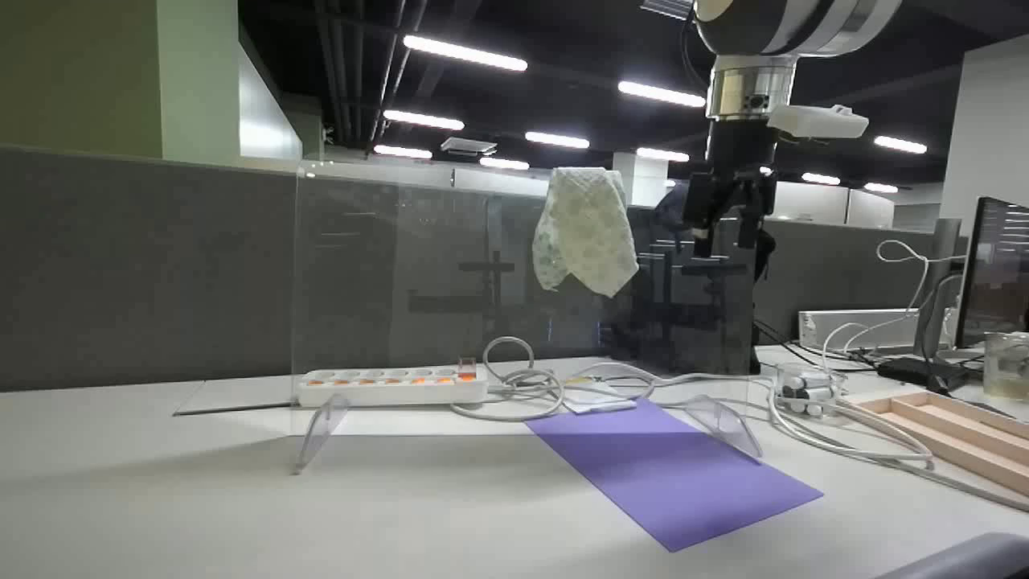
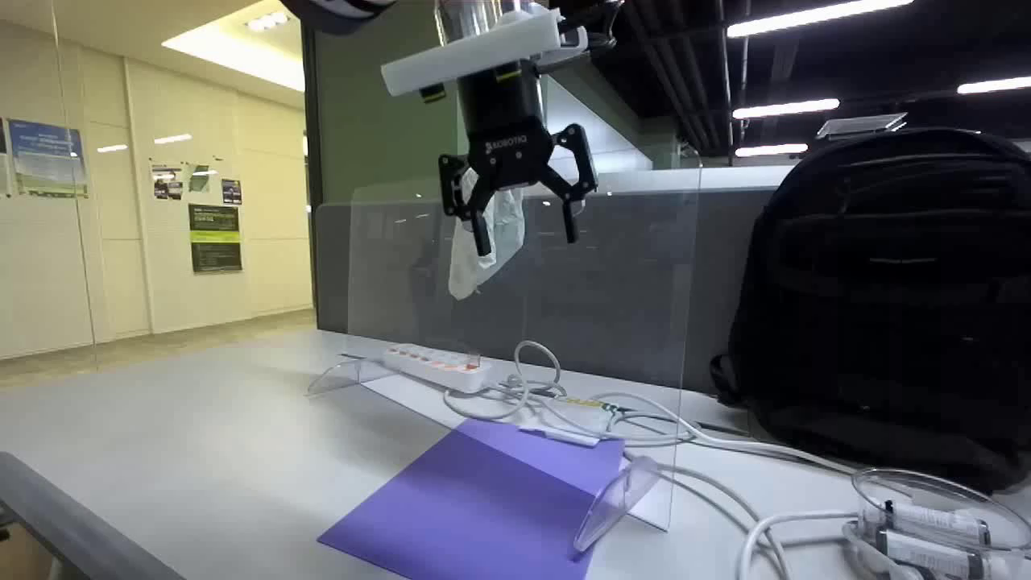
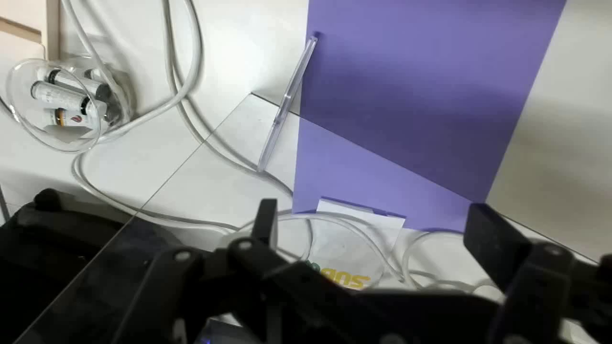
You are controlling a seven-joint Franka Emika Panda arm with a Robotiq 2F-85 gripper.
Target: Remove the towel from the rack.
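Approach to the towel is judged in hand; no grasp is yet made.
It is draped over the top edge of the clear rack panel; the gripper is positioned apart from it, jaws spread, nothing gripped. Alignment over the fold, then a pinch and upward lift, is called for. Counted: one towel, one rack panel on two feet, one purple sheet, one power strip, one backpack.

Bright ceiling tubes, soft shadows across pale tabletop; end effector blurred in wrist view
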